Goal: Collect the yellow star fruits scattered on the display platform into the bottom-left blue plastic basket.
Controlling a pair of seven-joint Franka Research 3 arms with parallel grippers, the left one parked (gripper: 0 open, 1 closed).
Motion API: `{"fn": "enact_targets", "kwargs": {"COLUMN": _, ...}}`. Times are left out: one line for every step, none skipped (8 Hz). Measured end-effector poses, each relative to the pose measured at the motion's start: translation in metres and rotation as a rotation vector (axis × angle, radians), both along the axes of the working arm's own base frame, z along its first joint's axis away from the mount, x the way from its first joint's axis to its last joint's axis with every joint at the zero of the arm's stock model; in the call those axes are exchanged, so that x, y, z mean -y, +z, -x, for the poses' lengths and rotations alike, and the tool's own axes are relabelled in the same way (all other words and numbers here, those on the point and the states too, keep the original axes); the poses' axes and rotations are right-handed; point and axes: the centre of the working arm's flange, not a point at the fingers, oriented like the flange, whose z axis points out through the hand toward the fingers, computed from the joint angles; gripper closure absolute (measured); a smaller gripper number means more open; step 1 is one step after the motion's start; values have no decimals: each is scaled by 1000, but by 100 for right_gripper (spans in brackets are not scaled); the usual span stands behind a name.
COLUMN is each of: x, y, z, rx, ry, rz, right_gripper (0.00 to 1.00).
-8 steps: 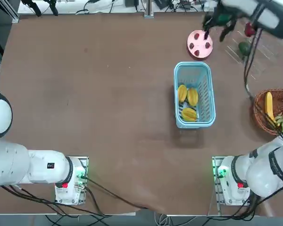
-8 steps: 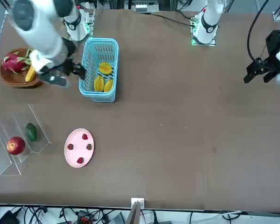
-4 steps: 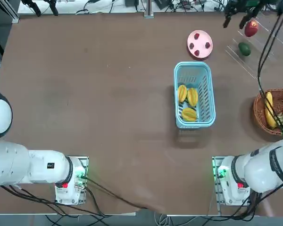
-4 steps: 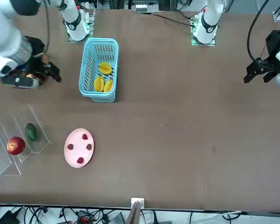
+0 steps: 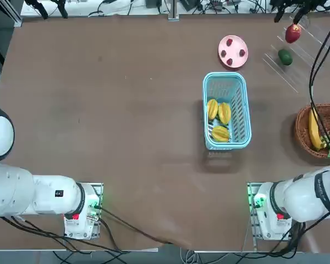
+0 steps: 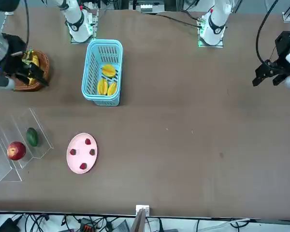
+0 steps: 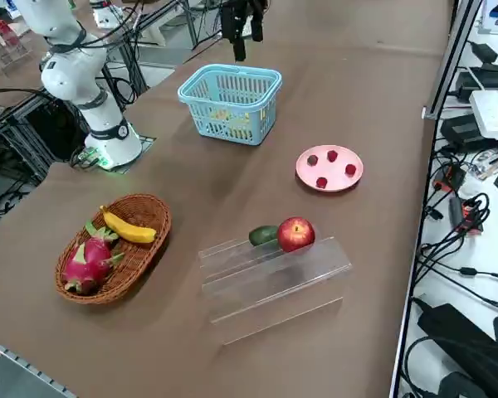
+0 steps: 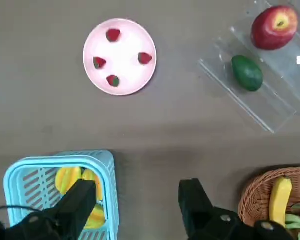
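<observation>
All 3 star fruits (image 5: 219, 118) sit in the blue basket (image 5: 240, 104) mid-tabletop; display platform (image 7: 274, 278) by the far right edge holds only an apple (image 7: 295, 234) + a green fruit (image 7: 264, 235). Right gripper (image 8: 137, 207) empty, fingers wide apart, high above the table's right side. Collecting looks done; next just retreat & park, nothing left to pick

Even, diffuse overhead light falls across the brown table (image 5: 126, 110), bright enough that the blue plastic basket (image 5: 226, 110) casts only a soft, short shadow on the side toward the arms' bases. The clear display platform (image 7: 274, 274) catches pale glints along its edges, and a small white glare patch shows on it in the wrist view. There the right gripper (image 8: 137, 207) sits close to the lens, dark and slightly soft, while the tabletop beyond stays sharp.
</observation>
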Motion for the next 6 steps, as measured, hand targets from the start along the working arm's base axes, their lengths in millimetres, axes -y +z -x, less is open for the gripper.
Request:
{"fn": "enact_targets", "kwargs": {"x": -1, "y": 7, "z": 0, "rx": 10, "ry": 2, "rz": -1, "right_gripper": 0}}
{"fn": "enact_targets", "kwargs": {"x": -1, "y": 13, "z": 0, "rx": 17, "ry": 2, "rz": -1, "right_gripper": 0}}
{"fn": "enact_targets", "kwargs": {"x": -3, "y": 17, "z": 2, "rx": 20, "ry": -1, "rz": -1, "right_gripper": 0}}
{"fn": "enact_targets", "kwargs": {"x": 0, "y": 19, "z": 5, "rx": 14, "ry": -9, "rz": 1, "right_gripper": 0}}
{"fn": "enact_targets", "kwargs": {"x": 10, "y": 21, "z": 8, "rx": 6, "ry": -24, "rz": 3, "right_gripper": 0}}
{"fn": "enact_targets", "kwargs": {"x": 18, "y": 22, "z": 9, "rx": 3, "ry": -25, "rz": 4, "right_gripper": 0}}
